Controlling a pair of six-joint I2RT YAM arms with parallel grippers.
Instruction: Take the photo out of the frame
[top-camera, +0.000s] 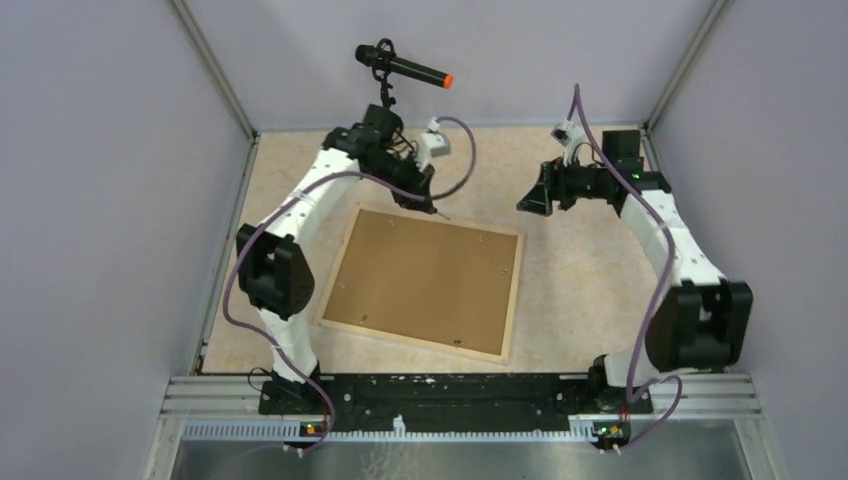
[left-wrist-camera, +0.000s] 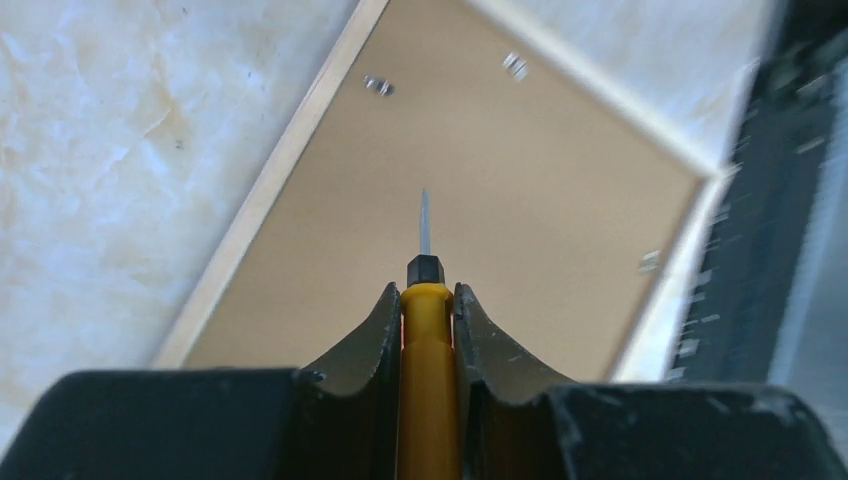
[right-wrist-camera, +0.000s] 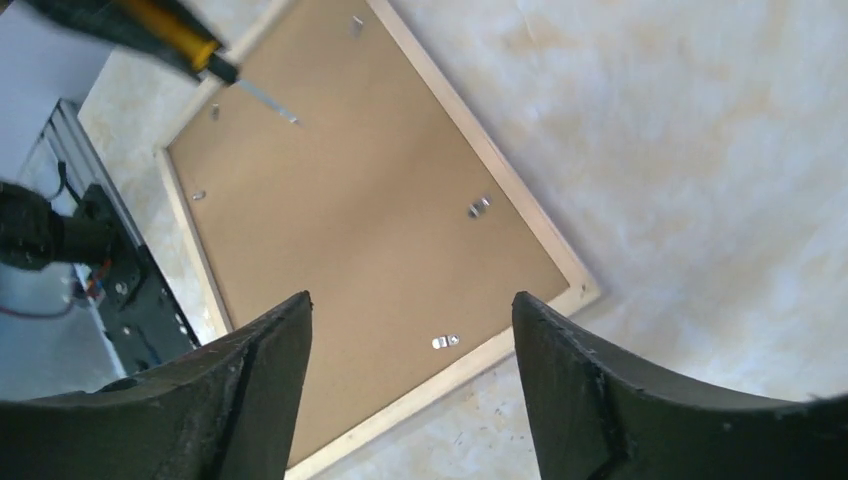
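On the beige worktop the big pale wooden frame is laid back-up, with the photo hidden inside. Over its 12 o'clock edge a yellow screwdriver is gripped by the left tool. The right tool is held open.

Light is bright, even and diffuse in all three views, with only faint soft shadows in the top view, which is sharp except for the moving arms. In the left wrist view the far rim of the frame and the right edge smear into blur. Both wrist views render the table pale and washed, the near fingers almost black
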